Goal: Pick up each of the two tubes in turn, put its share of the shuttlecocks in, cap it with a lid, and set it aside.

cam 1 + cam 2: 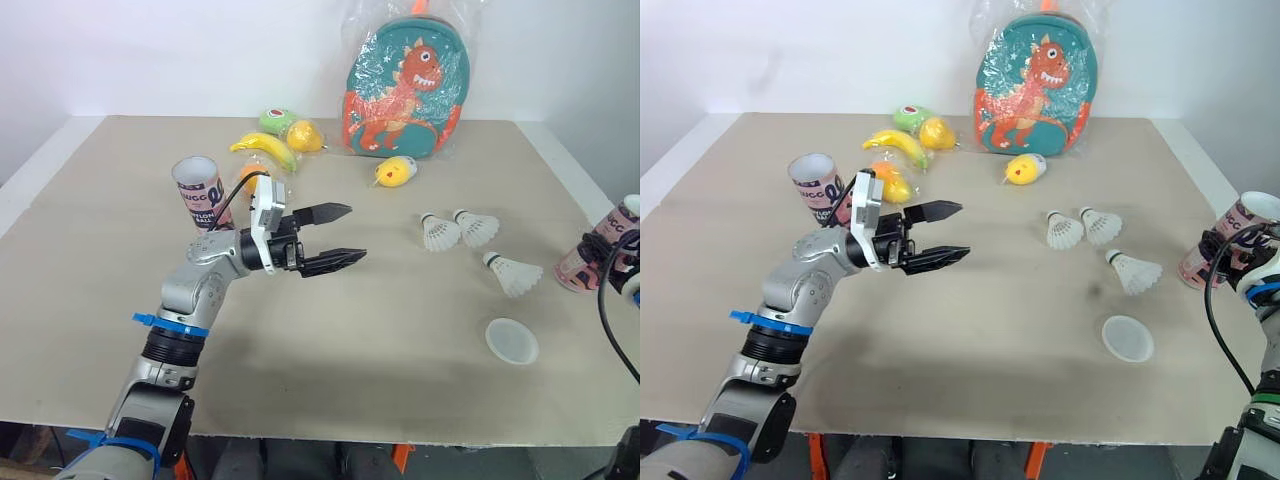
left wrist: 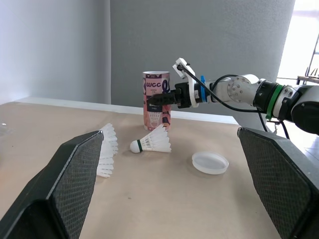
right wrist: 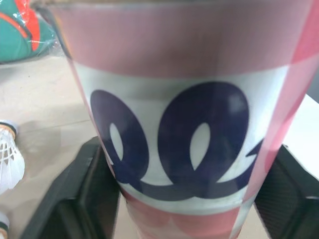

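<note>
Starting big, table: carried everything, kept a bare patch up front, left plenty of room to work.
Backpack: sat at the far edge in plastic wrap, next to some toy fruit, well apart from the action, so ignorable tbh.
Right tube: stood upright near the right edge, mouth up, lid on.
Left tube: stood upright far left, behind the left arm, untouched.
Right gripper: around the right tube at mid-height, fingers opening to let go. Looked like the release step. Probably called for a straight retreat, smooth, tube left standing. Seemed easy to dent.
Left gripper: hung over mid-table, jaws spread wide, held nothing, pointed toward the shuttlecocks.
Shuttlecocks: lay on their sides, three in all, between the two grippers and nearer the right tube. Best guess: wanted a light pinch at the cork end, not the feathers, then fed in cork-first.
Lid: lay flat near the front edge, close to the nearest shuttlecock. Saved for last, pressed on square.
</note>
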Available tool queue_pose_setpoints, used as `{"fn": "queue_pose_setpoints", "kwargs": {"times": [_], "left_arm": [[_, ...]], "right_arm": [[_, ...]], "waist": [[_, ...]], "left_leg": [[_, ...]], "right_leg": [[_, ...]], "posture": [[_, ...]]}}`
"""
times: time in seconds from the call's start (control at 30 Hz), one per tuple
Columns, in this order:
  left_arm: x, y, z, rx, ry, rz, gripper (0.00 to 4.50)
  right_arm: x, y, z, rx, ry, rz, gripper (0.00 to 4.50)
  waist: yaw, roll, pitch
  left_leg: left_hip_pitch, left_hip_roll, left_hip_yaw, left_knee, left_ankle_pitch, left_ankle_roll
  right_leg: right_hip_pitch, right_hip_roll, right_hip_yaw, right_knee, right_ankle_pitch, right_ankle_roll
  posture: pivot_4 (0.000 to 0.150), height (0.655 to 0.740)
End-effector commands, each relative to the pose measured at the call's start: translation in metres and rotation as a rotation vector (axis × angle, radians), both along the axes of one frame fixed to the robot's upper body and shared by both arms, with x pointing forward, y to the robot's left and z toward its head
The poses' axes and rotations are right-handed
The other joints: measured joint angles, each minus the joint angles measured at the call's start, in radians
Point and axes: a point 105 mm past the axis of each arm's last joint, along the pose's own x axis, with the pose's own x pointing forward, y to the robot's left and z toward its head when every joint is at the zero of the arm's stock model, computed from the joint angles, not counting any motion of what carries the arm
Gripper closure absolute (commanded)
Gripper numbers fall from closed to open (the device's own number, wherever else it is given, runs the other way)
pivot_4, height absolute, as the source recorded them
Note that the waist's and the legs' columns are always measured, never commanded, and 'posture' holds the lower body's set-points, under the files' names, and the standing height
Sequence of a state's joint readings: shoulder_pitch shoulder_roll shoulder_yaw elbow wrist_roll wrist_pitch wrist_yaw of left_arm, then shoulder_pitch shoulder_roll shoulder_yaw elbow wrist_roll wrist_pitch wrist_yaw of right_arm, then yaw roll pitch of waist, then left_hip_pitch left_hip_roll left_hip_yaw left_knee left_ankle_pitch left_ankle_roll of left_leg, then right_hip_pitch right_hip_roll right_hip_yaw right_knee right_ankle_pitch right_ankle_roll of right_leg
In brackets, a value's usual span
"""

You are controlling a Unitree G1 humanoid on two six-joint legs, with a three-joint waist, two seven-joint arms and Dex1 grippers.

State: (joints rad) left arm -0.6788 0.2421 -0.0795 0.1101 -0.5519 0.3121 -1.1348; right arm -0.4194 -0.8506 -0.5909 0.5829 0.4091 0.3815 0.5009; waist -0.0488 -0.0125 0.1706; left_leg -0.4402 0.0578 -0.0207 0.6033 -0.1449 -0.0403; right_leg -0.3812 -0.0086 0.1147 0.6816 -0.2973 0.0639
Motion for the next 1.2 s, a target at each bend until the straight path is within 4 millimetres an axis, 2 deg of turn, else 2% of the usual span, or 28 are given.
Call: {"fn": "queue_pose_setpoints", "kwargs": {"times": [0.03,0.2,0.47,0.7,0.97,1.03,1.13,1.17,1.2], "left_arm": [[-0.003,-0.001,0.012,-0.03,-0.036,-0.006,0.0],[0.0,0.0,0.012,-0.032,-0.033,0.014,0.0],[0.002,0.001,0.009,-0.047,-0.021,0.007,0.0],[0.004,0.002,0.007,-0.05,-0.018,-0.001,0.0],[0.002,0.004,0.004,-0.051,-0.01,-0.005,0.0],[0.001,0.005,0.003,-0.048,-0.009,-0.006,0.0],[-0.005,0.016,-0.003,-0.013,0.013,-0.011,0.0],[-0.007,0.019,-0.006,0.008,0.016,-0.012,0.0],[-0.01,0.026,-0.021,0.08,0.022,-0.001,0.0]], "right_arm": [[-0.001,0.003,0.012,-0.04,-0.025,0.012,0.09],[-0.004,0.007,0.009,-0.027,0.023,0.04,0.09],[-0.019,0.001,-0.004,-0.131,0.181,0.061,0.09],[-0.028,-0.002,-0.014,-0.146,0.253,0.077,0.09],[-0.035,-0.009,-0.015,-0.156,0.299,0.092,0.09],[-0.038,-0.008,-0.016,-0.162,0.317,0.118,0.09],[-0.054,0.005,-0.012,-0.153,0.349,0.245,0.09],[-0.058,0.011,-0.01,-0.148,0.356,0.29,0.09],[-0.067,0.021,-0.007,-0.18,0.37,0.368,0.09]], "waist": [[0.0,0.0,0.0],[0.0,0.0,0.0],[0.0,0.0,0.0],[0.0,0.0,0.0],[0.0,0.0,0.0],[0.0,0.0,0.0],[0.001,0.0,0.0],[0.001,0.001,0.0],[0.001,0.002,0.0]], "left_leg": [[0.0,0.0,0.0,0.0,0.0,0.0],[0.0,0.0,0.0,0.0,0.0,0.0],[0.0,0.0,0.0,0.0,0.0,0.0],[0.001,0.0,0.0,0.0,0.0,0.0],[0.001,-0.001,0.0,0.0,0.0,0.0],[0.001,-0.001,0.0,0.0,0.0,0.0],[0.001,-0.001,0.0,0.0,0.0,0.0],[0.0,-0.001,0.0,-0.001,0.0,0.0],[0.001,-0.001,0.0,-0.001,0.0,0.0]], "right_leg": [[0.0,0.0,0.0,0.0,0.0,0.0],[0.0,0.0,0.0,0.0,0.0,0.0],[0.001,0.0,0.0,0.0,-0.003,0.005],[0.001,0.0,0.0,0.0,-0.003,0.006],[0.001,0.0,0.0,0.0,-0.003,0.006],[0.001,0.0,0.0,0.0,-0.003,0.006],[0.001,0.0,0.0,0.0,-0.004,0.006],[0.001,0.0,0.0,0.0,-0.004,0.006],[0.001,0.0,0.0,0.0,-0.004,0.006]], "posture": [[0.15,0.74],[0.15,0.74],[0.15,0.74],[0.15,0.74],[0.15,0.74],[0.15,0.74],[0.15,0.74],[0.15,0.74],[0.15,0.74]]}}
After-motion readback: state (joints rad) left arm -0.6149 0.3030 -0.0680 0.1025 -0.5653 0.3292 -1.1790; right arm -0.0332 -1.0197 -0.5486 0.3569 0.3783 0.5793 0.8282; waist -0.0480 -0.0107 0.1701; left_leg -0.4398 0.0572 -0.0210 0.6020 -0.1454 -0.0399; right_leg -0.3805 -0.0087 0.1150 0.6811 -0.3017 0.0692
